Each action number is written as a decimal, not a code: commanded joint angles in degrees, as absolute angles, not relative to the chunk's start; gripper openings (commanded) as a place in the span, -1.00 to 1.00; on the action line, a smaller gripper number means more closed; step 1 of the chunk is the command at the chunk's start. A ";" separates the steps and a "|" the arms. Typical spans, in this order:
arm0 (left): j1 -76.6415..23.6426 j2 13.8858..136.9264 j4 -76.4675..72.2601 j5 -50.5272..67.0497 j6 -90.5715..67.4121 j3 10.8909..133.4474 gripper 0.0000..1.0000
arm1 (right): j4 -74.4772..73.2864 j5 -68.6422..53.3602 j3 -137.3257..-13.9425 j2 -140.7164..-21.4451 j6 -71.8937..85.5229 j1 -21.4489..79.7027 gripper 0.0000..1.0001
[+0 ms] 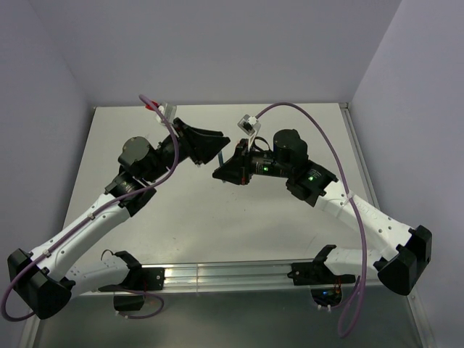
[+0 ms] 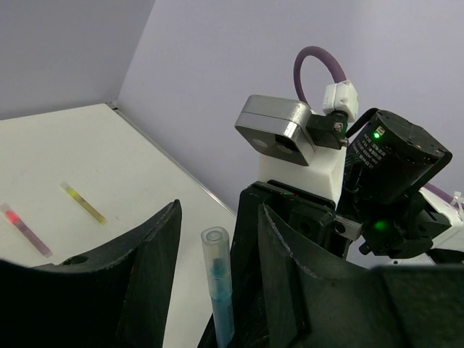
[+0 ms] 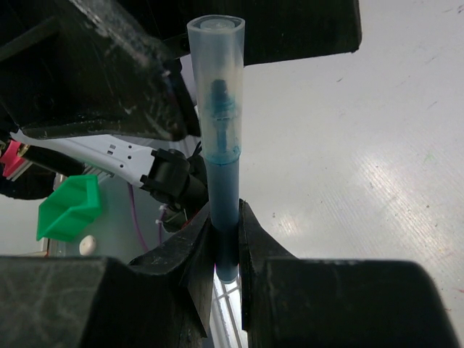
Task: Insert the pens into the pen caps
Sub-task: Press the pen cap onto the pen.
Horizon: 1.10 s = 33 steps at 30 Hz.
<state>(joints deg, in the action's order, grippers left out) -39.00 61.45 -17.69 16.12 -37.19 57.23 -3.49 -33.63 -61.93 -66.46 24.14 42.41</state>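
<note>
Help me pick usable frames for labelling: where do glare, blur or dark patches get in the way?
Top external: evenly lit, soft shadows, glare on the metal rail. Left wrist: yellow pen and pink-tipped pen look soft, foreground near-black. Right wrist: blue pen and cap sharp, white glare on the table.

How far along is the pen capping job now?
Done, it seems: the pale blue cap sits over the tip of the blue pen. In hand: the right pincer is shut on that pen, the left pincer open around the cap. Left: a yellow pen and a pink-red pen lie on the table; whether they are capped is too small to tell.
</note>
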 commanded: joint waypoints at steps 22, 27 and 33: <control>-43.06 61.08 -28.38 23.39 -37.79 42.28 -0.99 | 4.83 -33.49 -65.21 -65.65 32.25 33.76 -1.00; -46.93 62.49 -32.52 23.29 -39.29 38.50 -0.99 | 5.19 -30.86 -67.75 -67.06 31.82 31.82 -1.00; -48.69 63.19 -32.78 24.08 -39.55 36.83 -0.99 | 5.62 -29.18 -72.24 -69.60 30.85 31.73 -1.00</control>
